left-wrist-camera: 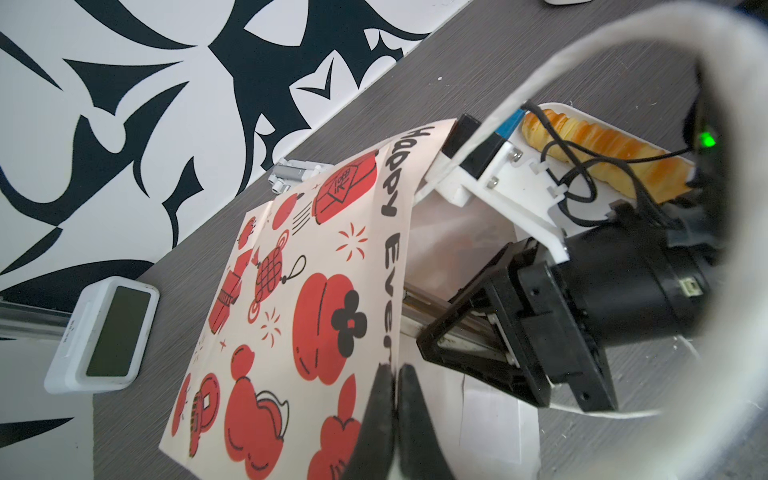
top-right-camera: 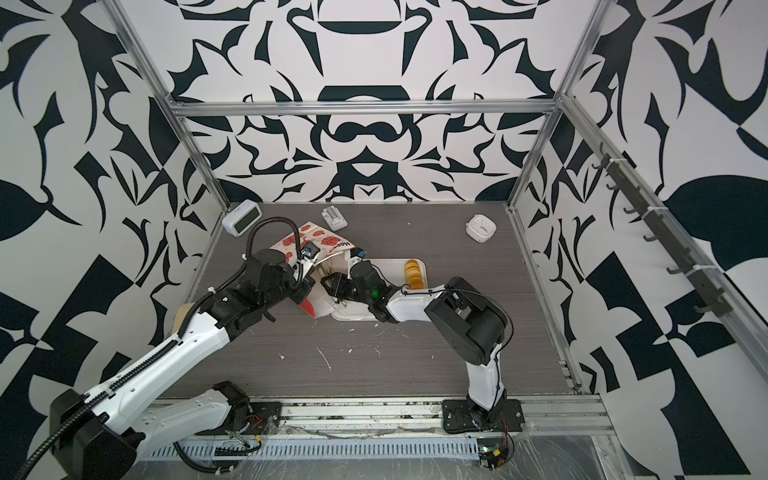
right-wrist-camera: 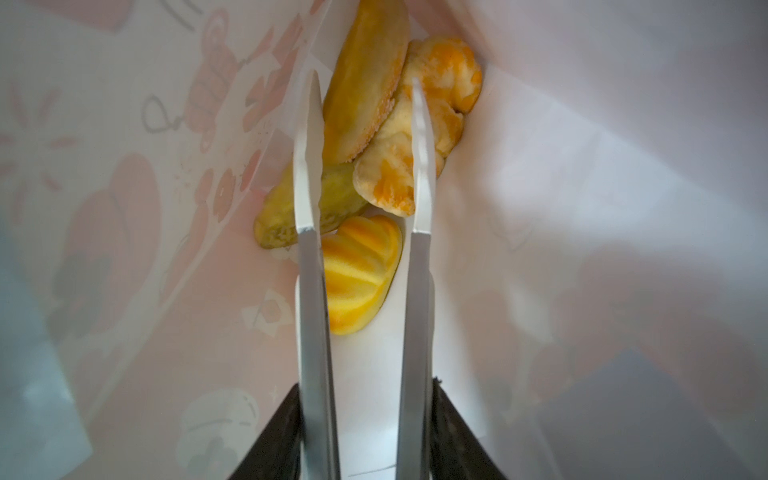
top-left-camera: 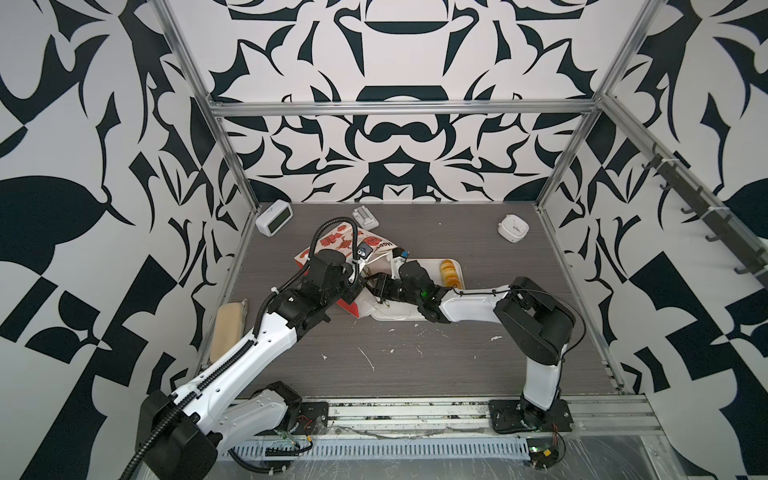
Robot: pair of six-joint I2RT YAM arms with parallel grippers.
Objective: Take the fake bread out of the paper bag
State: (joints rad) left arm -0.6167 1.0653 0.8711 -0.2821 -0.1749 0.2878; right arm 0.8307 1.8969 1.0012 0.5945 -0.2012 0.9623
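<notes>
The paper bag (top-left-camera: 357, 245) lies on its side on the table, its mouth facing the white tray (top-left-camera: 458, 266). My left gripper (left-wrist-camera: 395, 370) is shut on the upper rim of the bag (left-wrist-camera: 316, 291), holding the mouth up. The bag's white cord handle (left-wrist-camera: 582, 54) loops close to the left wrist camera. My right gripper (right-wrist-camera: 365, 79) reaches deep inside the bag, open. Several pieces of fake bread lie between and beyond its fingers (right-wrist-camera: 307, 166): a ridged bun (right-wrist-camera: 357, 274), a croissant (right-wrist-camera: 386, 183) and an oblong piece (right-wrist-camera: 365, 83). A long twisted stick (top-left-camera: 451, 272) lies on the tray.
A white clock (top-left-camera: 274, 218) stands at the back left. A small white device (top-left-camera: 365, 216) lies behind the bag, and a white timer (top-left-camera: 514, 227) sits at the back right. A pale beige block (top-left-camera: 227, 328) lies along the left edge. Metal frame posts bound the table.
</notes>
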